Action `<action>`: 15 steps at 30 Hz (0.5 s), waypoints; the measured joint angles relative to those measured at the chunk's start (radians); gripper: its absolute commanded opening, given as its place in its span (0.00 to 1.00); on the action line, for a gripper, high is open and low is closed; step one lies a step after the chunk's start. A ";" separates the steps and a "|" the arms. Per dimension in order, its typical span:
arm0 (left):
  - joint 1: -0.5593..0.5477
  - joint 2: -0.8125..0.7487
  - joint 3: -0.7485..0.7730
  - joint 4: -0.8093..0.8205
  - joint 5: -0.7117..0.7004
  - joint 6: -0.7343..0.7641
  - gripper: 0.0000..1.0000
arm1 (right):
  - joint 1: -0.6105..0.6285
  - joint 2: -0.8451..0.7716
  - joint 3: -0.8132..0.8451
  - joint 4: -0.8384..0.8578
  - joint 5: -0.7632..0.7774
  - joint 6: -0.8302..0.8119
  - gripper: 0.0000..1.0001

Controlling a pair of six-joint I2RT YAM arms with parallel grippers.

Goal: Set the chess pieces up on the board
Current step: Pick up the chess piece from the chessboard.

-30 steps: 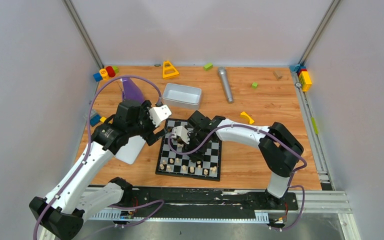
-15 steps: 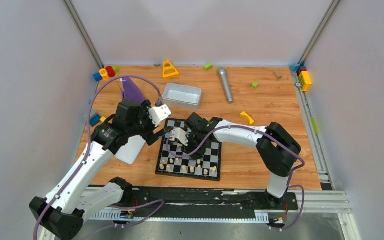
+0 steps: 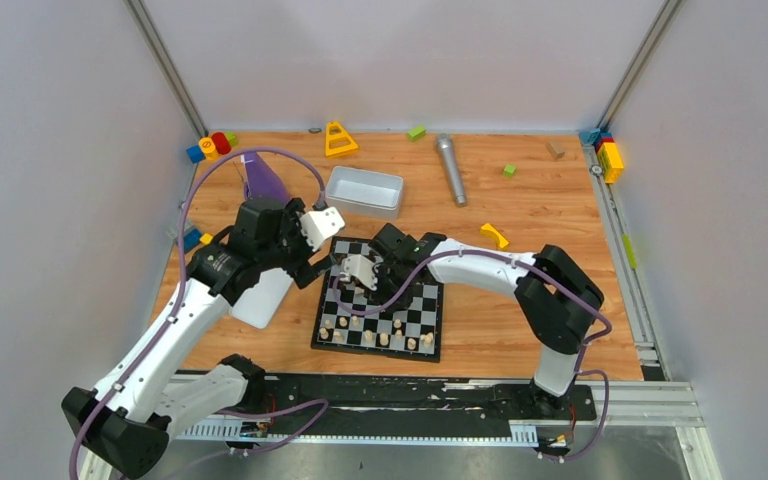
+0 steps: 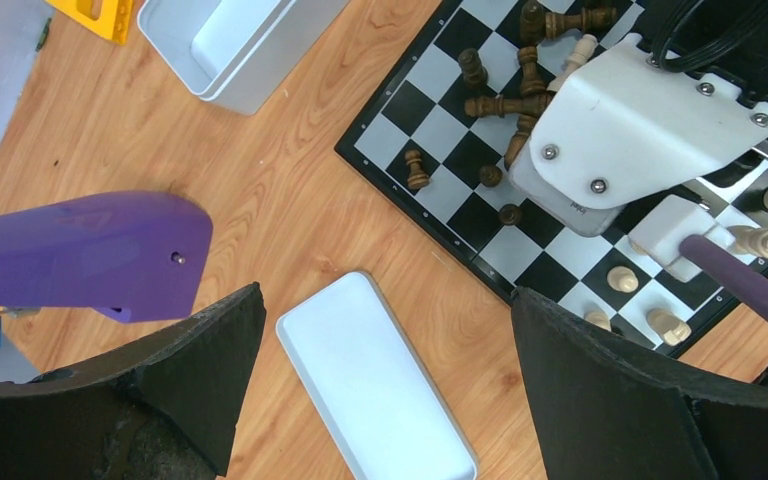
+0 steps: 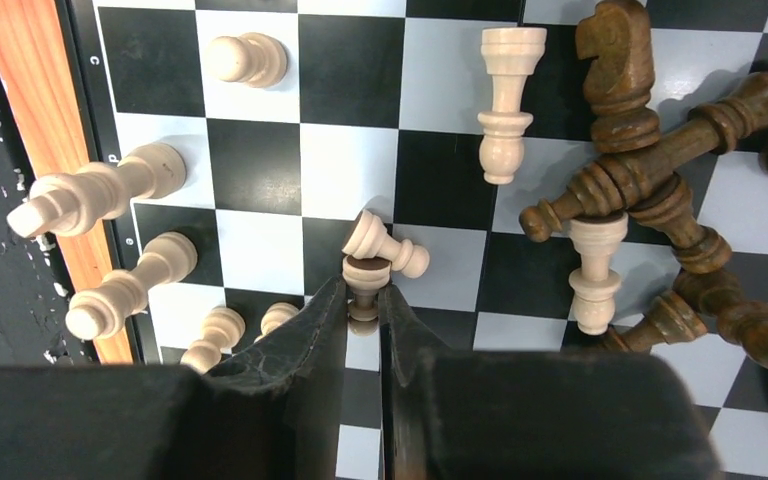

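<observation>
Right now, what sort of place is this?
Likely a robot test cell: white panel walls enclose a wooden table, a black mounting rail along its near edge, toy blocks scattered around.

At table's (image 3: 520, 330) near middle, board (image 3: 378, 305); tray (image 3: 364, 191) behind it, lid (image 4: 375, 375) left of it, blocks (image 3: 416, 132) scattered along table's far edge and far corners. Along board's near edge, row of standing pieces (image 3: 375, 335); on its far squares, heap of toppled pieces (image 4: 520, 90). Over board's middle, right gripper (image 5: 363, 300) with pawn (image 5: 365, 278) between its fingers; left gripper (image 4: 382, 295) above the lid.
</observation>
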 measured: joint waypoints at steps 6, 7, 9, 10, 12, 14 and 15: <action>0.000 0.036 0.000 0.026 0.014 -0.001 1.00 | -0.029 -0.075 -0.001 -0.019 -0.010 -0.013 0.02; 0.000 0.048 0.000 0.031 0.021 -0.002 1.00 | -0.037 -0.093 -0.001 -0.019 -0.016 -0.014 0.02; 0.001 0.074 0.000 0.043 0.038 -0.007 1.00 | -0.055 -0.132 -0.002 -0.019 -0.034 -0.014 0.02; 0.002 0.087 0.000 0.051 0.048 -0.012 1.00 | -0.066 -0.153 -0.003 -0.019 -0.047 -0.014 0.01; 0.003 0.113 0.000 0.067 0.069 -0.024 1.00 | -0.089 -0.186 -0.009 -0.017 -0.074 -0.014 0.01; 0.005 0.134 0.001 0.080 0.090 -0.032 1.00 | -0.114 -0.208 -0.013 -0.019 -0.107 -0.014 0.01; 0.006 0.144 0.002 0.084 0.100 -0.035 0.99 | -0.124 -0.211 -0.014 -0.019 -0.119 -0.013 0.01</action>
